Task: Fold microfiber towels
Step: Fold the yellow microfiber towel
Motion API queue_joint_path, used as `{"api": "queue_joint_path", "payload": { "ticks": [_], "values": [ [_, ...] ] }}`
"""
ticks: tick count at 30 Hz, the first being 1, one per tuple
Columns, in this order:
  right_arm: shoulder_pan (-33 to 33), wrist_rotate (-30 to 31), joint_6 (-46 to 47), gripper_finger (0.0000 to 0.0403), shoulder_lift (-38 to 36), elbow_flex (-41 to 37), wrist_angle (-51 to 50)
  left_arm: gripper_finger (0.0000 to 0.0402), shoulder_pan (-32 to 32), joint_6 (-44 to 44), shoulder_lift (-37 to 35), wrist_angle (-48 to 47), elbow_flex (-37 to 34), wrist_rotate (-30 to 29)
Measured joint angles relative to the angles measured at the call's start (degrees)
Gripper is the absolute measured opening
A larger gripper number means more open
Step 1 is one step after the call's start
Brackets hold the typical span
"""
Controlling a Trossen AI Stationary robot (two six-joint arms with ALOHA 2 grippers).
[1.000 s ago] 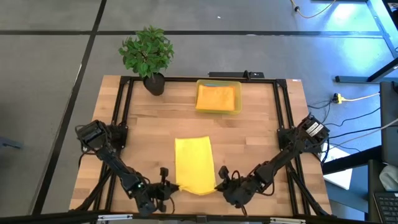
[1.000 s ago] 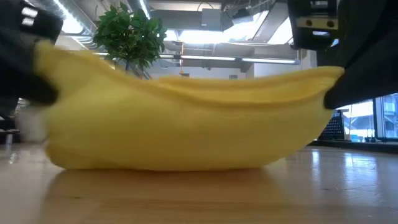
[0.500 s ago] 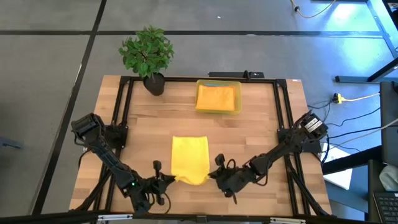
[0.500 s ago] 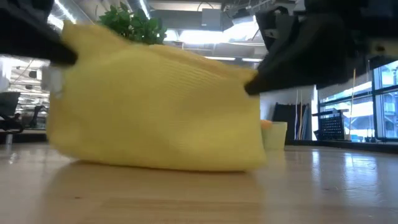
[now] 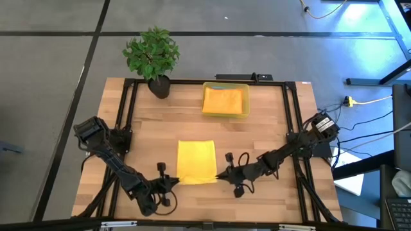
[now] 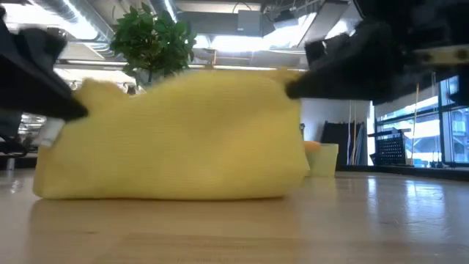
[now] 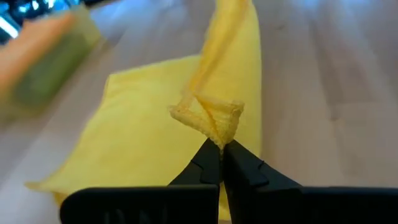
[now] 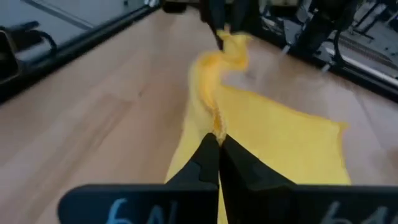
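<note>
We see the yellow towel (image 5: 196,162) lying folded mid-table toward the near edge, its near edge lifted. The left gripper (image 5: 174,182) pinches its near left corner, jaws pressed together on the cloth; the right gripper (image 5: 220,175) pinches the near right corner likewise. Farther back, the bin (image 5: 226,113) holds an orange towel (image 5: 224,99), beside a potted plant (image 5: 152,56).

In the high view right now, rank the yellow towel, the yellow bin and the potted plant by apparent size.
1. potted plant, raised nearer the camera, so unsure
2. yellow bin and yellow towel look about alike; not ranked.
</note>
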Motion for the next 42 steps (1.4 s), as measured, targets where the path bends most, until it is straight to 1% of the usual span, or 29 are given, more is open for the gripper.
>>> {"api": "queue_joint_path", "payload": {
  "ticks": [2,4,7,9,11,13,16,20,23,25,28,36,42],
  "values": [
    [-0.1,-0.9,1.5,0.0000,0.0,-1.9,1.6,0.0000,0.2,-1.3,0.0,4.3,-2.7,0.6],
    [0.1,-0.6,2.1,0.0000,0.1,-3.8,3.4,0.0000,0.1,-1.1,0.0,10.3,-5.6,0.5],
    [0.5,0.8,2.1,0.0000,0.1,-5.8,8.6,0.0000,-0.1,1.6,0.0,17.9,-8.9,-0.4],
    [0.1,1.0,2.0,0.0000,0.1,-6.5,10.4,0.0000,0.6,2.9,-0.1,20.6,-10.3,-0.3],
    [-1.0,1.4,1.7,0.0000,0.1,-6.6,12.1,0.0000,1.3,3.1,-0.8,20.9,-11.1,0.3],
    [-2.8,3.5,1.8,0.0000,0.1,-6.6,12.7,0.0000,2.2,3.1,-2.0,20.8,-11.9,-0.1],
    [-5.7,5.5,2.5,0.0000,0.1,-6.7,12.6,0.0000,3.3,2.7,-3.7,20.6,-13.5,-3.4],
    [-9.7,5.6,5.0,0.0000,0.1,-6.7,12.2,0.0000,4.4,0.0,-6.7,20.6,-16.6,-8.6],
    [-12.8,5.5,7.4,0.0000,0.1,-6.7,11.2,0.0000,6.3,-4.8,-7.9,20.5,-19.7,-9.1],
    [-14.8,4.6,9.7,0.0000,0.1,-6.7,9.7,0.0000,8.3,-8.2,-7.9,20.6,-21.5,-7.5],
    [-17.0,3.7,12.5,0.0000,0.1,-6.7,6.7,0.0000,11.8,-10.3,-7.7,20.6,-23.2,-2.9],
    [-20.4,3.4,15.4,0.0000,0.1,-6.7,3.8,0.0000,17.1,-7.6,-7.7,21.1,-23.8,-0.3],
    [-22.7,2.0,15.5,0.0000,0.1,-6.6,1.7,0.0000,19.8,-7.6,-7.7,21.2,-23.7,3.4]
  ]
}}
